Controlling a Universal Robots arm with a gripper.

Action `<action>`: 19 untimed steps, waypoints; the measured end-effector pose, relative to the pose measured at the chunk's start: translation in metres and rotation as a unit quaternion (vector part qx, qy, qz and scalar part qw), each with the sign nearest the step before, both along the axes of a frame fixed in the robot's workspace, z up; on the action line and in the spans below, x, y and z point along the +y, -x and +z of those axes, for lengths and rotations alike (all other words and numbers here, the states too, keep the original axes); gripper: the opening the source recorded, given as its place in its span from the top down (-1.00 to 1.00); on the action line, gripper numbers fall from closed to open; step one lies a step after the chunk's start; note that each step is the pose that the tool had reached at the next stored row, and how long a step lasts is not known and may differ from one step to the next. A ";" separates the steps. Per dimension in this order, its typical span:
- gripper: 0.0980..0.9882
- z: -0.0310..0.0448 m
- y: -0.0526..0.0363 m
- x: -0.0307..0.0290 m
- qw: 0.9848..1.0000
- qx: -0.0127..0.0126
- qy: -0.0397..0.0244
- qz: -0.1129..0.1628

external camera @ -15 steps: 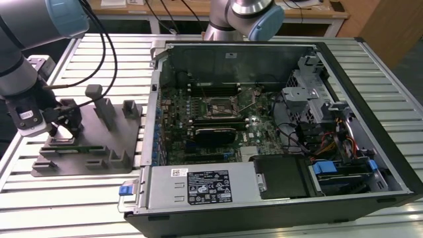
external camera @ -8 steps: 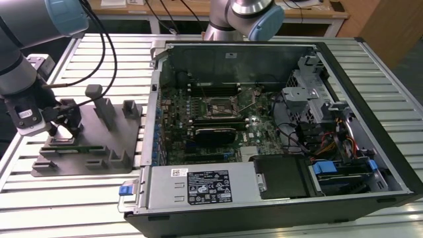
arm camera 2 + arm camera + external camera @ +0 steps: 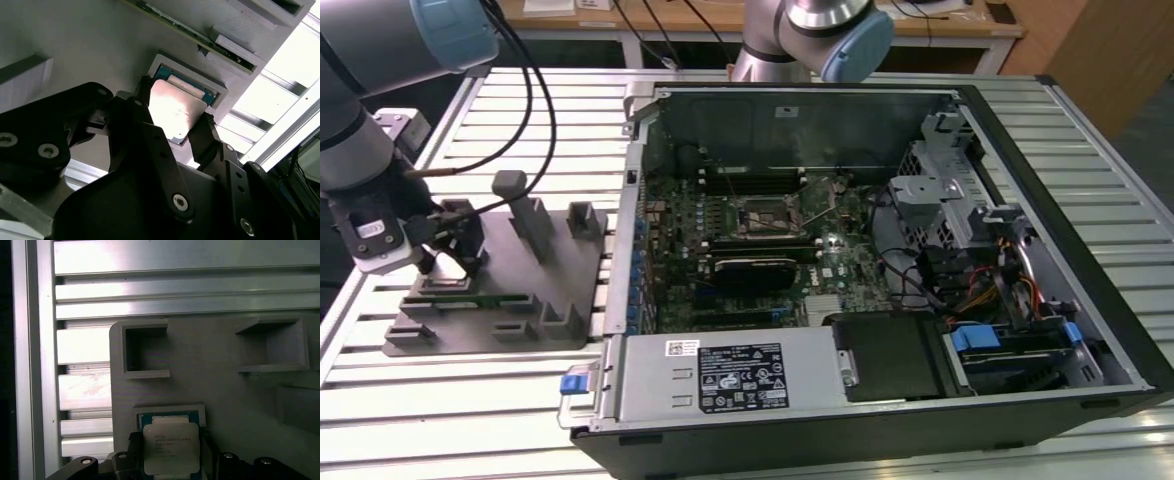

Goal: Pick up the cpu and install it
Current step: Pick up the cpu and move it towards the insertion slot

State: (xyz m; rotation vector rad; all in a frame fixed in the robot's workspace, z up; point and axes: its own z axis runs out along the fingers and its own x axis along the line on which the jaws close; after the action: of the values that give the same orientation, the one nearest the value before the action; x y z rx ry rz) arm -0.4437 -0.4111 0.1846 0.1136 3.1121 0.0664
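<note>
Fingers (image 3: 202, 135) closed on cpu (image 3: 175, 110) — one black tip against each of two opposite edges, silver top bare between them. Cpu over its pale-rimmed square recess, near edge of grey holder (image 3: 494, 325) that borders bare slats; seated or raised — cannot tell. Holder lies on slatted counter (image 3: 467, 400) toward counter's edge at exterior view's left. Open computer case (image 3: 854, 130) just beside holder, motherboard socket (image 3: 767, 215) well apart from cpu.

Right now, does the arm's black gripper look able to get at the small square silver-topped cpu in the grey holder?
Probably yes. The gripper hangs right at the cpu, which lies in a recess of the flat grey holder, shiny top uncovered, nothing between them.
</note>
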 end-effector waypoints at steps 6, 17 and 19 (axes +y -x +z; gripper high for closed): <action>-0.21 0.0006 0.0000 0.0000 1.000 0.000 0.000 0.000; -0.21 -0.0007 0.0001 -0.0001 1.000 0.000 -0.006 0.000; -0.21 -0.0011 0.0001 -0.0003 1.000 0.000 -0.006 0.001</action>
State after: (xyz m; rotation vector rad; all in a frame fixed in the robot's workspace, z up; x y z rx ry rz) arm -0.4438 -0.4114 0.1835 0.1119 3.1121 0.0846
